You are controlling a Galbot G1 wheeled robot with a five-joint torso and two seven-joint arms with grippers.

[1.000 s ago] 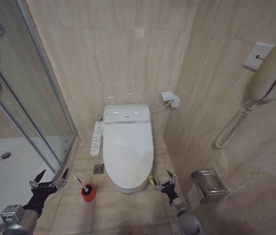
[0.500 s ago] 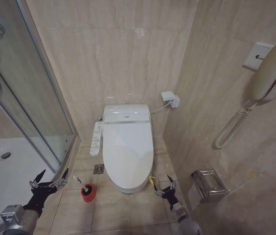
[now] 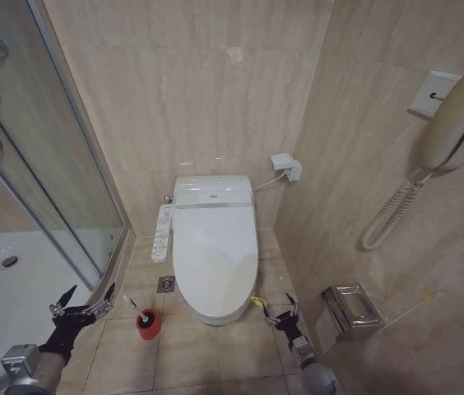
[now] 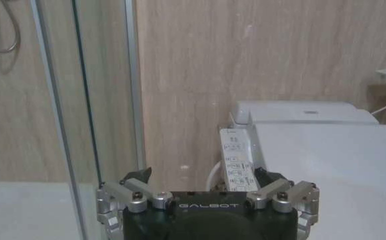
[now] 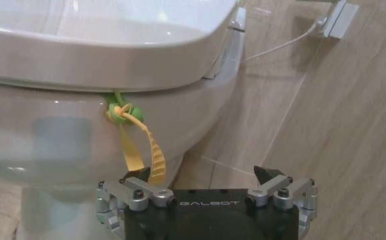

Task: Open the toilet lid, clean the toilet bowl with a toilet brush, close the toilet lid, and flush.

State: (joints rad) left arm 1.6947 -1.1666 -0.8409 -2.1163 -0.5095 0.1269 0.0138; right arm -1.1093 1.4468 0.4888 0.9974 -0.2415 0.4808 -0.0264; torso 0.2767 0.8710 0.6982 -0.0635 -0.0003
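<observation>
Toilet lid (image 3: 213, 251): down flat and closed. Long oval, its long axis running from the back wall out toward the room; the rounded narrow end faces the robot.
Strap: yellow-green strap (image 5: 134, 141) knotted under the lid's front rim on the robot's right side, its tail hanging down against the toilet bowl (image 5: 59, 135).
Toilet bowl: white, under the closed lid, inside hidden. It stands against the back wall, near the right-hand wall.
Toilet brush (image 3: 146, 321): upright in its red holder on the floor tiles, just beside the bowl's front-left side. Thin white handle leans slightly to the left.
Right gripper (image 3: 282, 313): low, near the floor at the bowl's front-right side, just short of the hanging strap. Fingers (image 5: 137, 193) spread apart, nothing between them.
Left gripper (image 3: 81, 307): low, by the foot of the shower frame, left of the brush and apart from it. Fingers (image 4: 138, 194) spread apart, holding nothing.
Surroundings: control panel (image 3: 162, 232) juts along the toilet's left side; floor drain (image 3: 166, 284) sits between panel and brush. Glass shower screen (image 3: 43, 164) closes off the left. Paper holder (image 3: 352, 306) and wall phone (image 3: 458, 115) on the right wall.
Room: narrow strip of floor between bowl and right wall; wider open tile on the left, in front of the brush.
</observation>
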